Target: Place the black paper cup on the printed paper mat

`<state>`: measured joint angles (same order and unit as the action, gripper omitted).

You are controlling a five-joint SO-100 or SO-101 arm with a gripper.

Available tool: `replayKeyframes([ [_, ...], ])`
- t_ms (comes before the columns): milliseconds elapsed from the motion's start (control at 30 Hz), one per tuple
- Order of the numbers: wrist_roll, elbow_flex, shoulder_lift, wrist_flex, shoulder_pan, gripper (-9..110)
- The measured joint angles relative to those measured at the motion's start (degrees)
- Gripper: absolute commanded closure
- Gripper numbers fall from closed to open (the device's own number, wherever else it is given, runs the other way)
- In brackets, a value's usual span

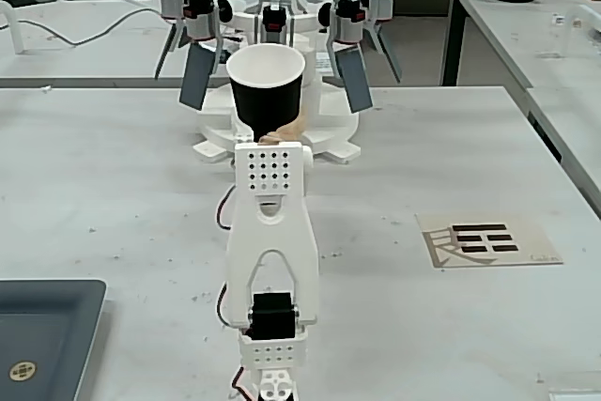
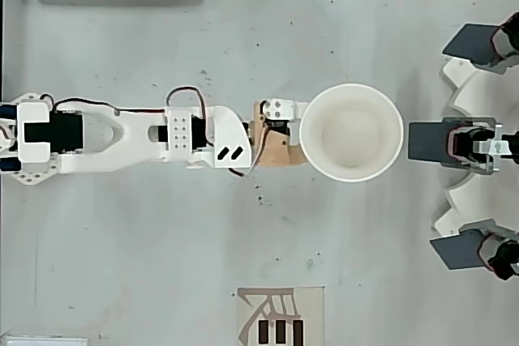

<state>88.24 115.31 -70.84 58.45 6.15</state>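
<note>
Clamped low on the upright black paper cup point(image 1: 267, 82), the gripper point(image 2: 293, 137) could let it tip while swinging towards the well-apart printed paper mat point(image 1: 488, 239)

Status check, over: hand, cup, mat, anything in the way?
Hand shut on black paper cup, cup upright, raised. Printed paper mat bare, off to the right in fixed view. Path looks clear.

Fixed view is set high behind the arm base, facing down at a slant over the tabletop point(image 1: 113, 185). Overhead view is aimed straight down, closer. Arm, cup and mat are shared.
</note>
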Motion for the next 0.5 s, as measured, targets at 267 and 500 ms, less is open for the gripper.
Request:
replayKeyframes([
  [267,5.27,0.0,1.49,1.67,-2.81,91],
  [500,5.36,0.0,1.49,1.67,-2.9,91],
])
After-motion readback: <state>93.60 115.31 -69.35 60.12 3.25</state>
